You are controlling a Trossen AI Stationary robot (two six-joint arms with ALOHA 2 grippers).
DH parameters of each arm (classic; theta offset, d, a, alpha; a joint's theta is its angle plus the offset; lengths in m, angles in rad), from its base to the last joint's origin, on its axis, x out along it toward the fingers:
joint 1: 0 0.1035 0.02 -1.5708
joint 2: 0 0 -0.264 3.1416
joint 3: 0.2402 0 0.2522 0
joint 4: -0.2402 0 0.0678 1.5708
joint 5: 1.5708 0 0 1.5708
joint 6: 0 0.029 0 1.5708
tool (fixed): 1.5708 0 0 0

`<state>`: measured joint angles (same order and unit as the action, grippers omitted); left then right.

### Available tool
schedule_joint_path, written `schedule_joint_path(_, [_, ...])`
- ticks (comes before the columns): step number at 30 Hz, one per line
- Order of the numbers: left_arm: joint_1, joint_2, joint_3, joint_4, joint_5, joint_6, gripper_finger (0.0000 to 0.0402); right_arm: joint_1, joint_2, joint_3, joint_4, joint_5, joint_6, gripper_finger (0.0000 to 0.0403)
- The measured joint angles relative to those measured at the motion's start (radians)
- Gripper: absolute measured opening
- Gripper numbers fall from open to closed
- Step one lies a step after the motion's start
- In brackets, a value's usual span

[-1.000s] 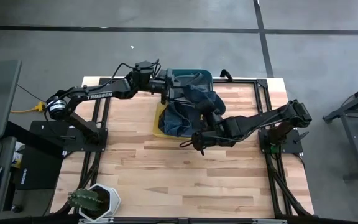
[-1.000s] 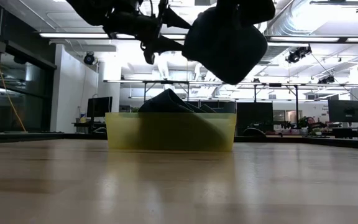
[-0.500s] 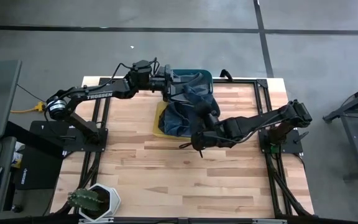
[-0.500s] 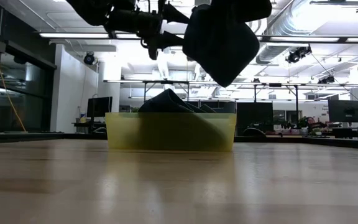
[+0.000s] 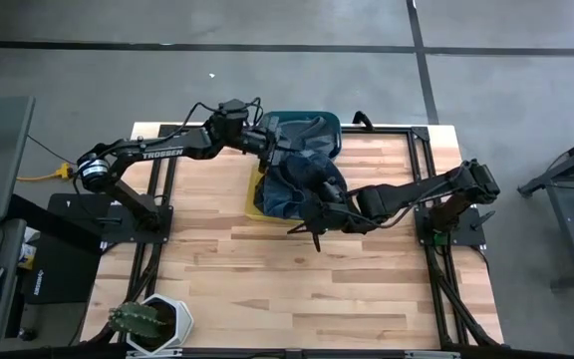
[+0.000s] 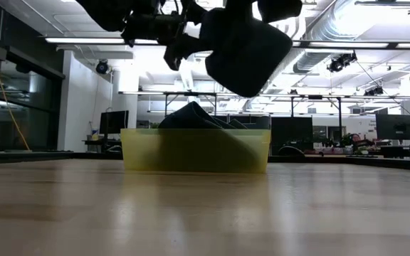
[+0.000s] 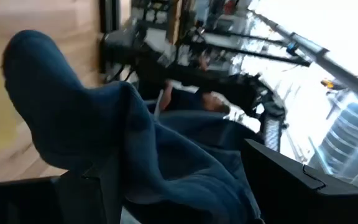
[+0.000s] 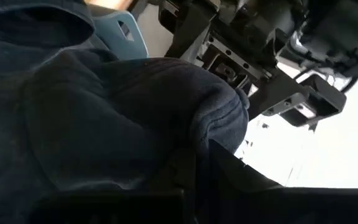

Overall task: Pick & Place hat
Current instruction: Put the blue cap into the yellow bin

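A dark blue knit hat (image 5: 307, 172) hangs in the air over the yellow bin (image 6: 194, 149), in which more dark cloth (image 6: 191, 114) lies. My right gripper (image 5: 319, 202) comes from the table's right and is shut on the hat (image 8: 104, 112). My left gripper (image 5: 275, 150) comes from the far left and stands open at the hat's left edge (image 6: 206, 32). In the left wrist view the hat's cloth (image 7: 123, 137) lies between its two spread fingers. My right gripper pinches a thin bit of the hat's cloth (image 8: 219, 118) between its two fingers, at the hat's upper part. The hat hangs below the fingers as a loose bag (image 6: 246, 50), lifted clear of the bin. My left gripper has cloth between its open fingers (image 7: 291, 186); whether they touch it I cannot tell.
A teal bin (image 5: 315, 122) stands behind the yellow one at the table's far edge. A potted cactus (image 5: 149, 321) sits at the near left corner. Bare wood (image 5: 297, 289) stretches across the near half of the table.
My right gripper has turned at the wrist, and the hat has swung a little toward my left gripper, staying clear of the bin. My left gripper has turned toward the hat. Neither gripper's finger gap has changed.
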<state>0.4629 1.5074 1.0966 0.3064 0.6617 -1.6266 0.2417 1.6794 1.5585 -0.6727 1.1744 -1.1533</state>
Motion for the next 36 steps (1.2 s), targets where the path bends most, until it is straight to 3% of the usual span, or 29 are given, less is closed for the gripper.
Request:
schedule_joint_path(6, [0.001,0.001,0.0,-0.054,0.071,0.028,0.0257,0.0,0.0,0.0,-0.003,-0.059,-0.043,0.0013])
schedule_joint_path(20, [0.002,0.001,0.0,-0.132,0.16,0.036,0.0257,-0.061,-0.005,0.0,-0.024,-0.02,-0.163,0.0013])
schedule_joint_path(29, [0.002,0.017,0.001,-0.13,0.037,0.04,0.0257,-0.093,-0.006,0.0,-0.026,-0.041,-0.122,0.0013])
schedule_joint_path(36, [0.002,0.062,0.002,-0.065,0.009,-0.001,0.0257,-0.091,-0.006,0.0,0.014,-0.084,-0.128,0.0013])
